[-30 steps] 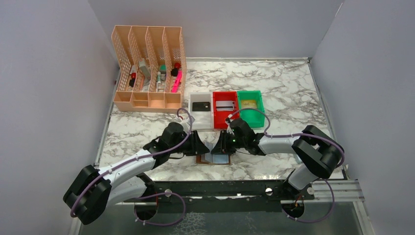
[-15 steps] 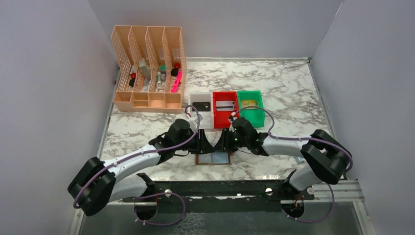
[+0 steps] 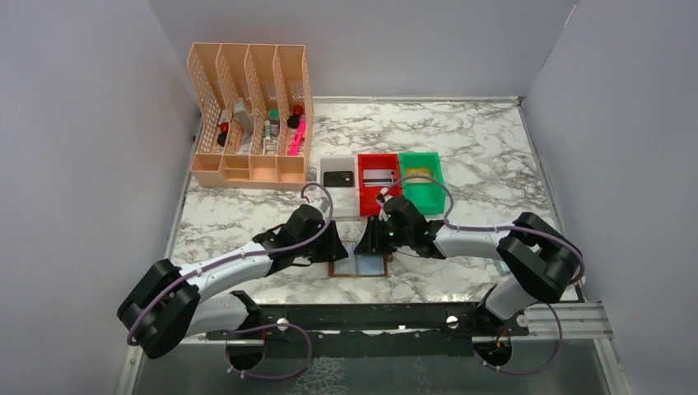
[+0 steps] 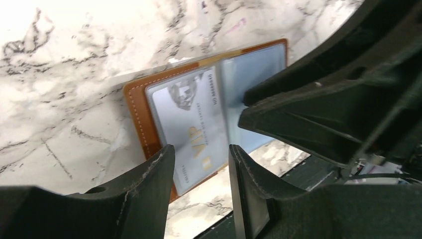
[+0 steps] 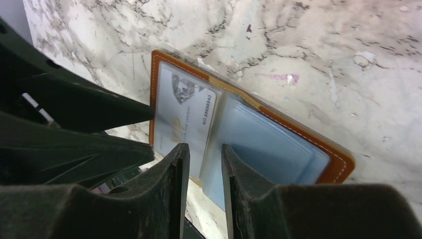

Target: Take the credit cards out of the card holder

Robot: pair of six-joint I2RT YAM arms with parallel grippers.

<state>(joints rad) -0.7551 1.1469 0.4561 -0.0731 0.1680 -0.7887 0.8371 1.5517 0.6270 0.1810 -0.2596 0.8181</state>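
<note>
Both grippers sit a little further left over the marble table [image 3: 494,164] than half a second ago. The card holder [image 3: 360,265] has not shifted. It lies spread open and flat on the table near the front edge, between the two grippers, brown leather border up around pale blue-grey pockets.

A silvery-white card [image 4: 191,124] printed VIP is in the clear pocket of the panel on the left arm's side, lying flat. The other panel shows only its blue-grey pockets.

The left gripper [image 4: 200,154] hangs over the outer end of that card with its jaws apart and nothing between them; the card shows through the gap. The right gripper [image 5: 204,148] stands over the fold of the holder, jaws parted by a narrower gap and likewise grasping nothing. Whether either fingertip touches the holder cannot be told.

Beyond the holder three bins stand side by side, touching. The white bin [image 3: 337,202] holds a black card [image 3: 338,178], the red bin [image 3: 380,160] a silvery-white one [image 3: 378,176] and the green bin [image 3: 424,197] a gold one [image 3: 418,174].

A peach desk organiser [image 3: 251,115] stands at the far left.
</note>
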